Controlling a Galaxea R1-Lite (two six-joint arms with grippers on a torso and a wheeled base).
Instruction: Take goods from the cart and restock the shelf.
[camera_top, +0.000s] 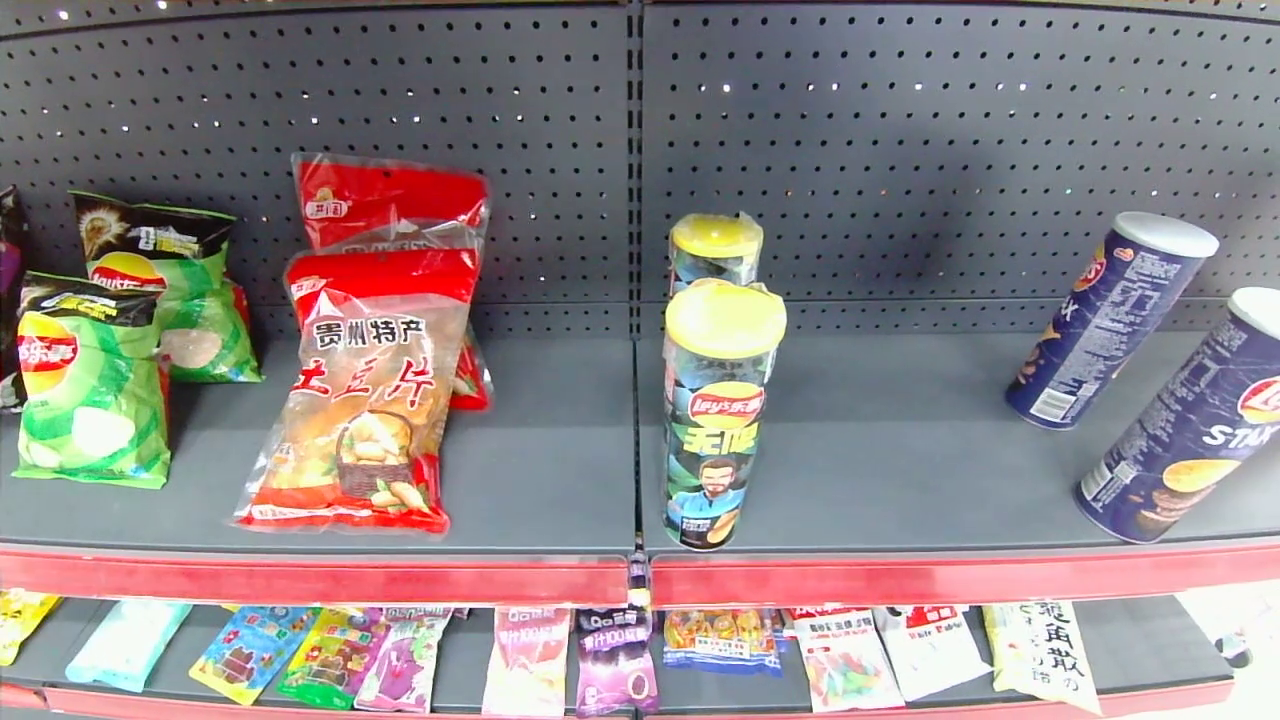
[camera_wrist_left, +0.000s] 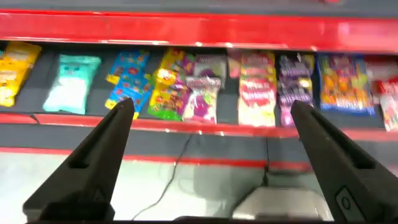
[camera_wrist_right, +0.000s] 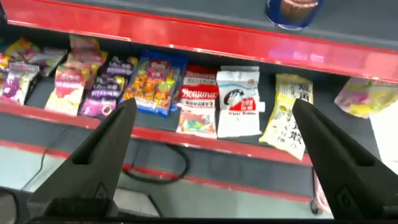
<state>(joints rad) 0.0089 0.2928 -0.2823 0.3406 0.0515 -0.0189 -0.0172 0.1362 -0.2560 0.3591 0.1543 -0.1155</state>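
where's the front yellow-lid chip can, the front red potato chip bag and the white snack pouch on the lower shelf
front yellow-lid chip can (camera_top: 722, 440), head view, middle of its label
front red potato chip bag (camera_top: 365, 400), head view, front panel centre
white snack pouch (camera_wrist_right: 239, 104), right wrist view, front panel centre

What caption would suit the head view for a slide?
Grey shelf holding green chip bags, two red bags, two yellow-lidded cans and two dark blue cans; small snack packets below.
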